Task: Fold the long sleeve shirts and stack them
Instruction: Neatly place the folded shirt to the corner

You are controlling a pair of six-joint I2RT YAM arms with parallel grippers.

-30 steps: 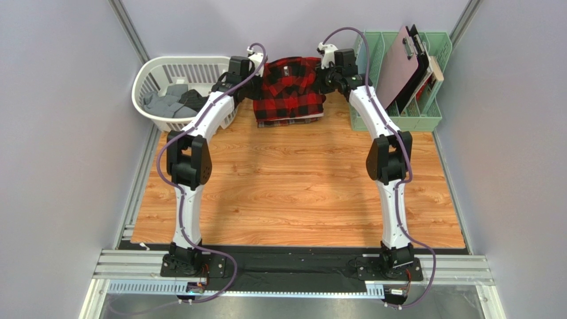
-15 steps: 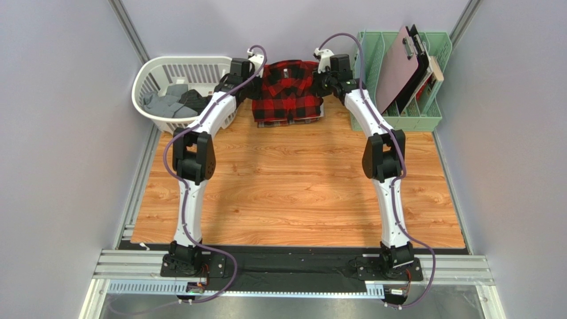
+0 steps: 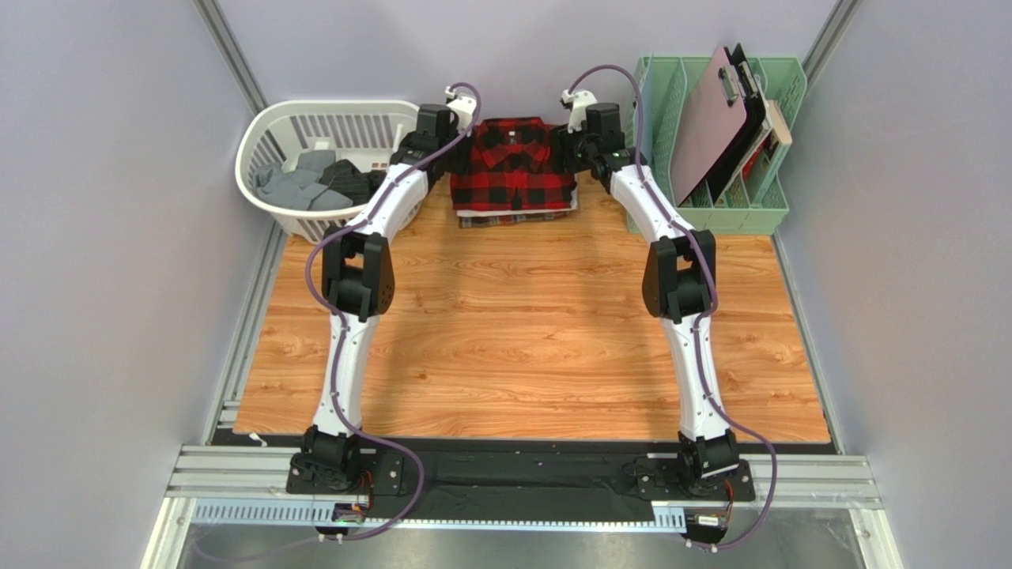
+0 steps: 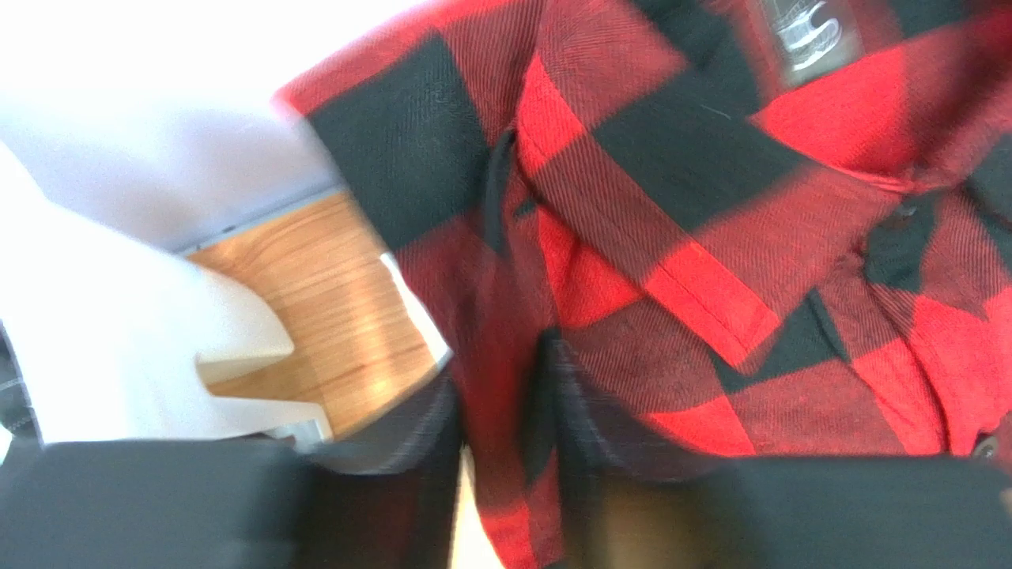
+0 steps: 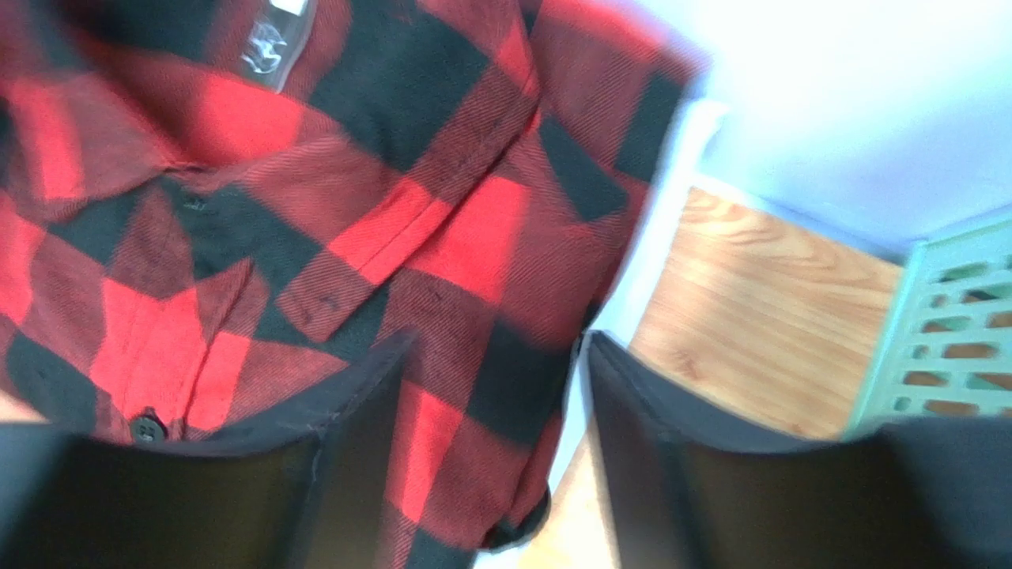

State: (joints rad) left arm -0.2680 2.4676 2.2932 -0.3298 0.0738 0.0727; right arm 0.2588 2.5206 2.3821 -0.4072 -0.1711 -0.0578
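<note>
**Top external view: both arms reaching to the folded checked shirt at the table's far edge**

Both arms are rising from their bases at the near edge and stretching the full depth of the wooden table (image 3: 535, 344). The left gripper (image 3: 456, 154) is sitting at the left side of the red-and-black checked shirt (image 3: 513, 166), and the right gripper (image 3: 573, 152) is sitting at its right side. The shirt is lying folded at the far middle of the table, collar towards the back wall and buttons facing up. A thin strip of other cloth (image 3: 513, 218) is showing under its near hem.

On the left wrist camera, the left gripper (image 4: 511, 474) is showing its fingers slightly apart with a blurred fold of the shirt (image 4: 713, 237) running between them; whether they are pinching it cannot be told. On the right wrist camera, the right gripper (image 5: 493, 474) is holding its fingers clearly parted over the shirt's (image 5: 297, 213) edge, with bare wood showing in the gap.

Further left, a white laundry basket (image 3: 252, 136) is holding grey clothes (image 3: 303, 178). Further right, a green file rack (image 3: 713, 216) is holding a clipboard (image 3: 719, 119) upright.
</note>
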